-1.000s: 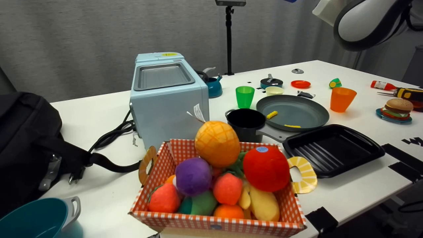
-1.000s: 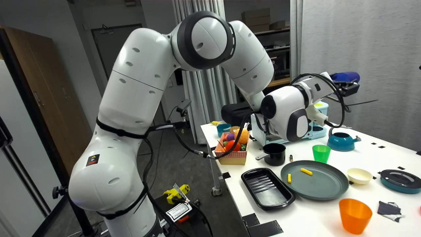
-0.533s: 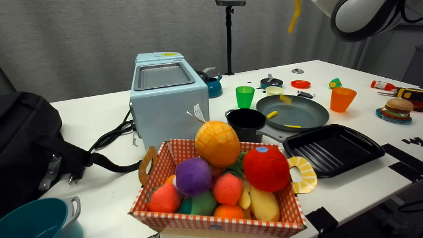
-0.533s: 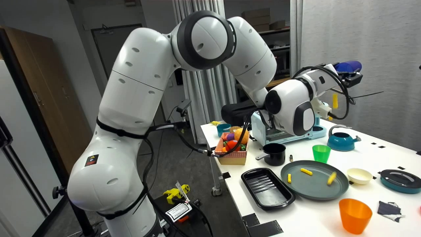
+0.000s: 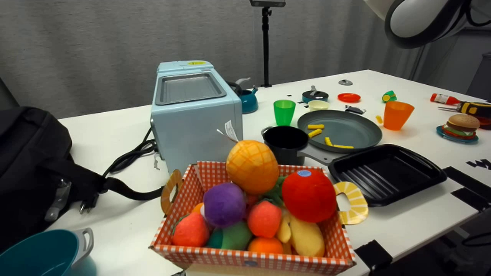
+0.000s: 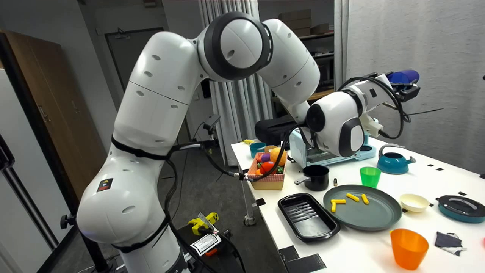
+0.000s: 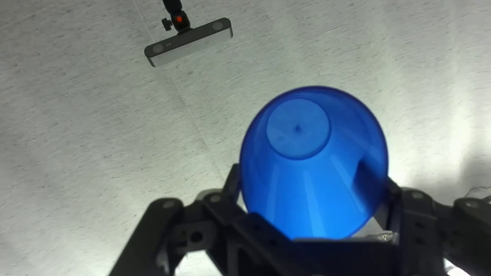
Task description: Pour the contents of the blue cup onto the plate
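Observation:
My gripper (image 7: 312,188) is shut on the blue cup (image 7: 307,180), with a finger on each side of it. In the wrist view I look into the cup and see its bare bottom and no pieces inside. In an exterior view the gripper (image 6: 408,92) holds the blue cup (image 6: 404,76) lying on its side, high above the table. The plate (image 5: 353,132) stands flat on the table in both exterior views (image 6: 367,218). Several yellow pieces (image 5: 315,133) lie on it near one side. One yellow piece (image 5: 379,119) lies on the table beside the orange cup.
A green cup (image 6: 370,177), black pot (image 6: 317,177), black ridged tray (image 6: 308,217), cream bowl (image 6: 414,202) and orange cup (image 6: 409,248) stand around the plate. A teal kettle (image 6: 394,163), light-blue oven (image 5: 199,122) and fruit box (image 5: 249,257) stand further off.
Half a second ago yellow pieces were falling through the air. Now more lie on the plate, and one is on the table by the orange cup. The gripper and cup have risen slightly.

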Tool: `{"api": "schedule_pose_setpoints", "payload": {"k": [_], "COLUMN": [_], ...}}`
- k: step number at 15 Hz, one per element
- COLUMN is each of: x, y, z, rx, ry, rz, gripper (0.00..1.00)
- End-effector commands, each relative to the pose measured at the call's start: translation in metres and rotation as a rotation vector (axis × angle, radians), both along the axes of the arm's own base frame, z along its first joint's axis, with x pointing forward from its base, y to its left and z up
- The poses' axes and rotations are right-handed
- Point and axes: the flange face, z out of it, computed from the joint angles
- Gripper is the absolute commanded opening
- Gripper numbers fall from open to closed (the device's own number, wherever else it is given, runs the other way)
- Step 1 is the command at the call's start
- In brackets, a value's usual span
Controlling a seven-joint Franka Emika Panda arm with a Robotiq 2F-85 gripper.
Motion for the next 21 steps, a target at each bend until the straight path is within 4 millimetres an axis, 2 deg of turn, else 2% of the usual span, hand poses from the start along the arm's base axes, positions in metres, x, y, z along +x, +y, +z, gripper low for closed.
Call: {"api": "schedule_pose_setpoints", "payload": {"k": [1, 5, 10, 12, 14, 16, 21], "x": [-0.012, 0.004, 0.039, 0.051, 0.065, 0.082, 0.101], "y": [-0.006, -0.026, -0.074, -0.091, -0.106, -0.123, -0.150], "z": [-0.014, -0.012, 0.004, 0.002, -0.008, -0.028, -0.076], "rx": [0.051, 0.146, 0.323, 0.390, 0.444, 0.486, 0.567], "ry": [0.019, 0.123, 0.315, 0.422, 0.542, 0.671, 1.005], "rz": [-0.036, -0.127, -0.253, -0.273, -0.269, -0.264, -0.358], "gripper": [0.50, 0.50, 0.50, 0.50, 0.50, 0.50, 0.50]}}
